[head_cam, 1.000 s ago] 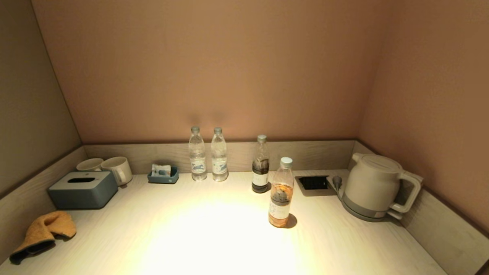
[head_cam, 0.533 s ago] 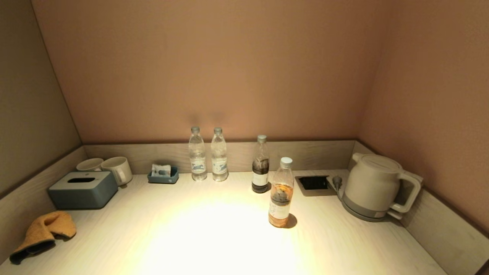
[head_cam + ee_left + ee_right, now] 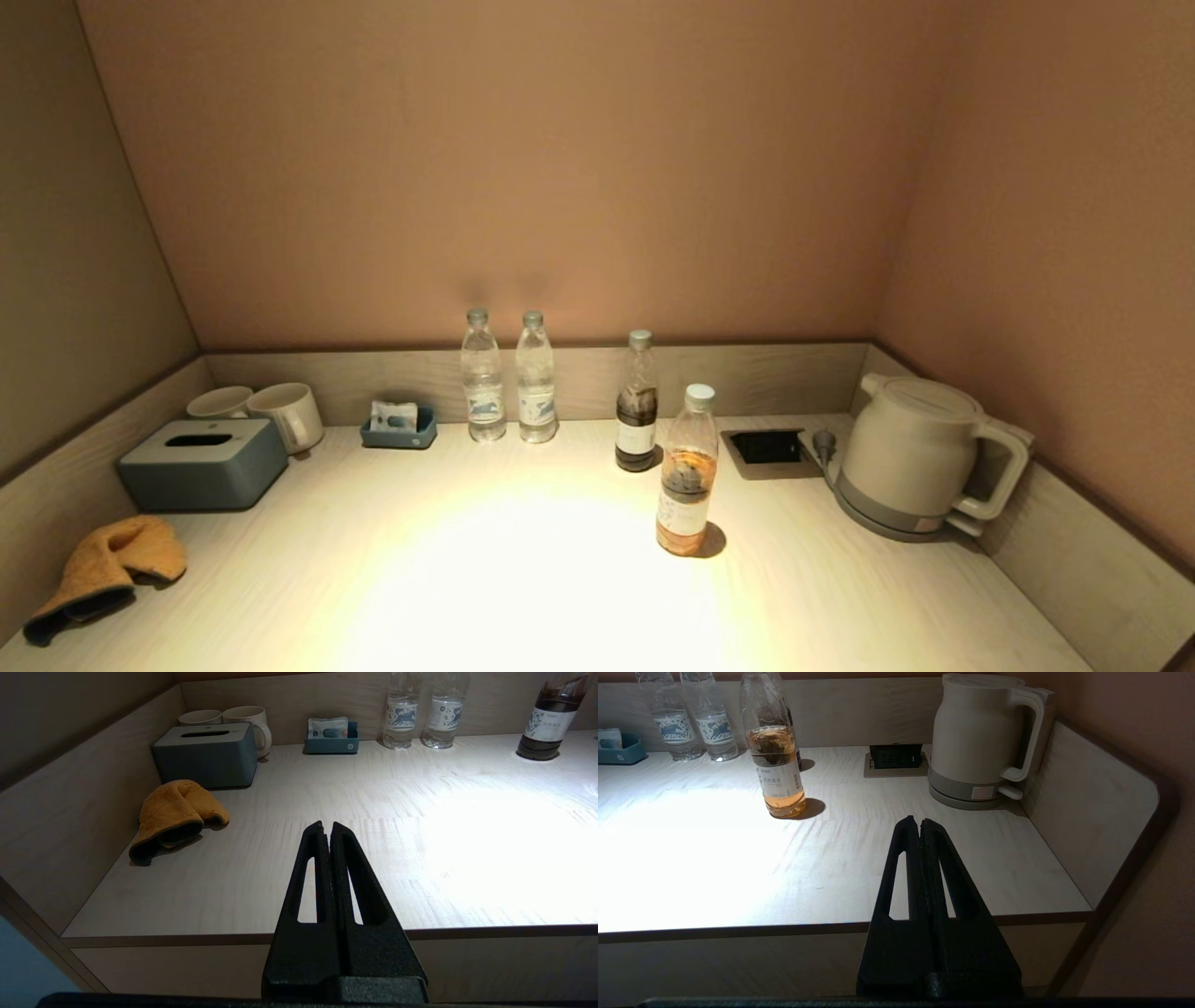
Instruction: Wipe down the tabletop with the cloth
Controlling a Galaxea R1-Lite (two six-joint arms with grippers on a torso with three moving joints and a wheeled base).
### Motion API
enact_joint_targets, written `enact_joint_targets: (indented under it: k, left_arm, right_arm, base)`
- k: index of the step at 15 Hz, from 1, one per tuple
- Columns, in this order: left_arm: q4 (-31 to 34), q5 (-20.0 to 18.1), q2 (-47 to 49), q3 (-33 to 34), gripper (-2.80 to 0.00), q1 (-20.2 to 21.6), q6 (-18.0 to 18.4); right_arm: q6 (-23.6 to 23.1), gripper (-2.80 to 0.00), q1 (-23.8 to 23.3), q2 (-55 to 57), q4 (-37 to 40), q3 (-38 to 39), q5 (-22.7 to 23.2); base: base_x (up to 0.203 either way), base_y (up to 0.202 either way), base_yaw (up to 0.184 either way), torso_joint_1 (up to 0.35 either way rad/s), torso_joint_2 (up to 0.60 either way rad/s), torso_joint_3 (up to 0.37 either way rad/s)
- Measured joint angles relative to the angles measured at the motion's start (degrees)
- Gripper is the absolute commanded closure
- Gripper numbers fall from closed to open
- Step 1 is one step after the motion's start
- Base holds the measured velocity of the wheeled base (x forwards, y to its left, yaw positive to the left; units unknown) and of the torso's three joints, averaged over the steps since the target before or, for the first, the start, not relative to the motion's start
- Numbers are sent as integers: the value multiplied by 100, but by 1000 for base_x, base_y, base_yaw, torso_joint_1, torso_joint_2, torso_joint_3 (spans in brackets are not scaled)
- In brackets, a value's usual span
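An orange cloth (image 3: 105, 567) lies crumpled at the near left of the pale wood tabletop (image 3: 523, 579), against the left wall panel; it also shows in the left wrist view (image 3: 175, 812). My left gripper (image 3: 325, 826) is shut and empty, held back near the table's front edge, to the right of the cloth and apart from it. My right gripper (image 3: 920, 822) is shut and empty, near the front edge on the right side. Neither gripper shows in the head view.
A grey tissue box (image 3: 203, 462) and two mugs (image 3: 280, 411) stand behind the cloth. A blue tray (image 3: 400, 429), two water bottles (image 3: 509, 378), a dark bottle (image 3: 638, 401), a tea bottle (image 3: 687, 471), a socket (image 3: 767, 448) and a kettle (image 3: 910, 457) stand further back.
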Motion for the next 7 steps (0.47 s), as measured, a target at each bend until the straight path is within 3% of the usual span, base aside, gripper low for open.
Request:
enact_joint_targets:
  k: [7]
  left_arm:
    - [2, -2, 0, 0, 0, -2, 1]
  right_arm:
    - [11, 0, 0, 0, 0, 0, 2]
  base:
    - [0, 0, 0, 0, 0, 0]
